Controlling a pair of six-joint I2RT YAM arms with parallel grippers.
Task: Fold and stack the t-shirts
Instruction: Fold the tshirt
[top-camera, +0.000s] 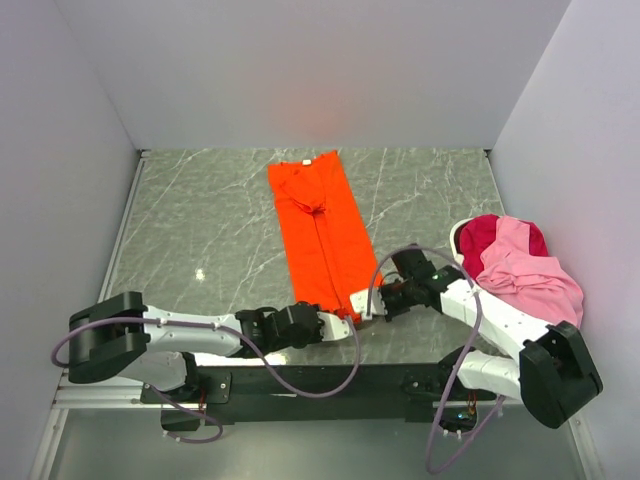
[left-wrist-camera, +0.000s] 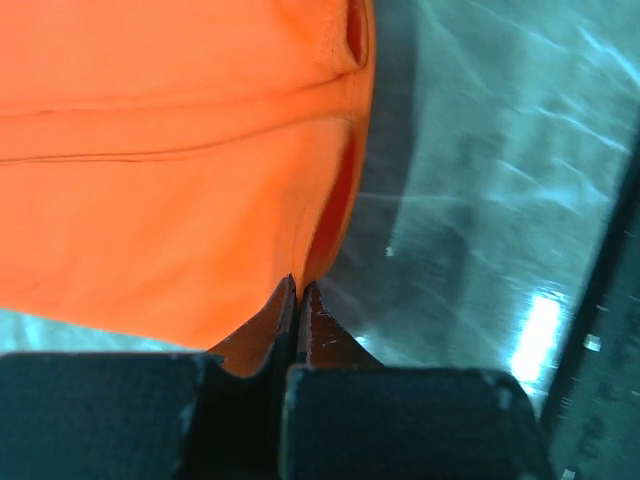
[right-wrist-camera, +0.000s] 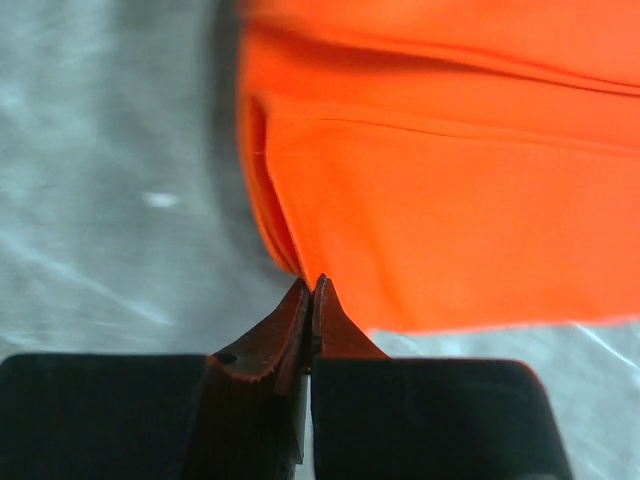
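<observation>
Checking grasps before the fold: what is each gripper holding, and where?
Left gripper and right gripper pinch near-end corners of the bright orange fabric t-shirt.

1. Top view: bright, even, diffuse light; one small glare spot on the table (top-camera: 200, 273), left side.
2. The orange t-shirt (top-camera: 322, 240) throws a faint orange tint onto the far wall (top-camera: 318, 120).
3. Wrist views: table surface blurred, with streaky glare.

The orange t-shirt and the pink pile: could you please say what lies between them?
The top view shows bare marble table between the orange t-shirt and pink pile; nearer the front, the right gripper and cable cross it.
</observation>
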